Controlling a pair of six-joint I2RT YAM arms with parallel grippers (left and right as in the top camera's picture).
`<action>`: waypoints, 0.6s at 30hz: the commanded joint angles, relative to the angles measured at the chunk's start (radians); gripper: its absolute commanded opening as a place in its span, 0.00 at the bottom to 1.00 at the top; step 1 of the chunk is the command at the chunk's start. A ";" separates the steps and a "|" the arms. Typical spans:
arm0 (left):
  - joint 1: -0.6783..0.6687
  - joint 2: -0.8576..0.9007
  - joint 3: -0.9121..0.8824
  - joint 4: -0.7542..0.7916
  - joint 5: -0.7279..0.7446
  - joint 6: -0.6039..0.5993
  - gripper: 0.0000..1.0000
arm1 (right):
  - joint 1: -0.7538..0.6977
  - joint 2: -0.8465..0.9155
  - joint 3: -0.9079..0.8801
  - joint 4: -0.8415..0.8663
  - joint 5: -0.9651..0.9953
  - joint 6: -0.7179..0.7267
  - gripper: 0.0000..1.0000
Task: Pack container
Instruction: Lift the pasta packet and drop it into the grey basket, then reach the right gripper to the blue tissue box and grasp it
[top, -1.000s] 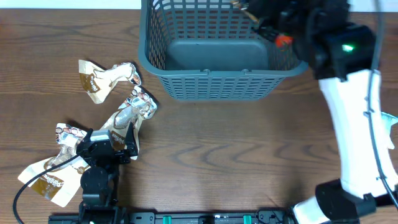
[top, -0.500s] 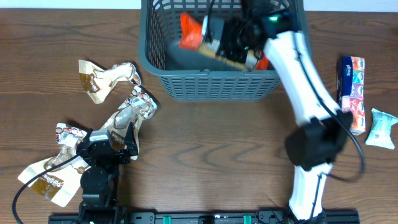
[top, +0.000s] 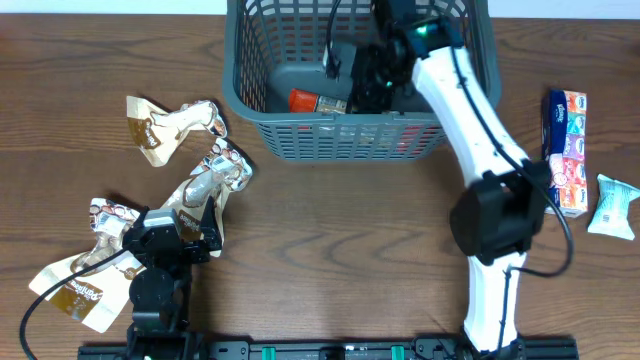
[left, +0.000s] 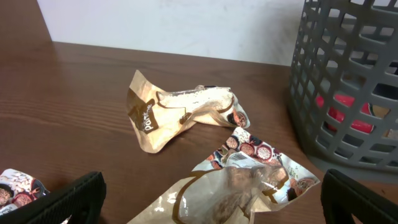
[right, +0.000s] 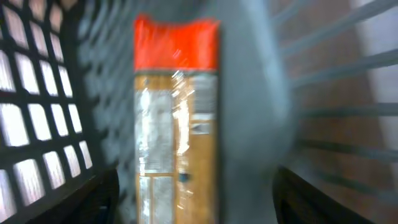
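The container (top: 340, 140), a dark grey plastic basket with lattice-slotted walls and a thick rim, stands at the far edge of the wood-grain desk (top: 330, 250). The right claw (right: 196, 186) is inside it with its fingers spread, released. Ahead of them, on the solid floor, lies a flat glossy packet (right: 177, 124) with an orange-red top band and a tan body; its print is too blurred to read.

The left claw (left: 211, 186) is spread wide over crumpled white-and-brown film pouches (top: 180, 130), whose lettering is illegible. A multicoloured carton (top: 565, 150) and a pale wrapper (top: 612, 205) lie at the desk's right.
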 joint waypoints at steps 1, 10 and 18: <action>0.006 0.001 -0.016 0.007 -0.011 -0.002 0.99 | -0.022 -0.146 0.117 0.001 -0.022 0.088 0.71; 0.006 0.001 -0.016 0.007 -0.011 -0.002 0.99 | -0.339 -0.401 0.294 0.028 0.173 0.506 0.97; 0.006 0.001 -0.016 0.008 -0.011 -0.002 0.98 | -0.858 -0.415 0.278 -0.241 0.050 0.763 0.96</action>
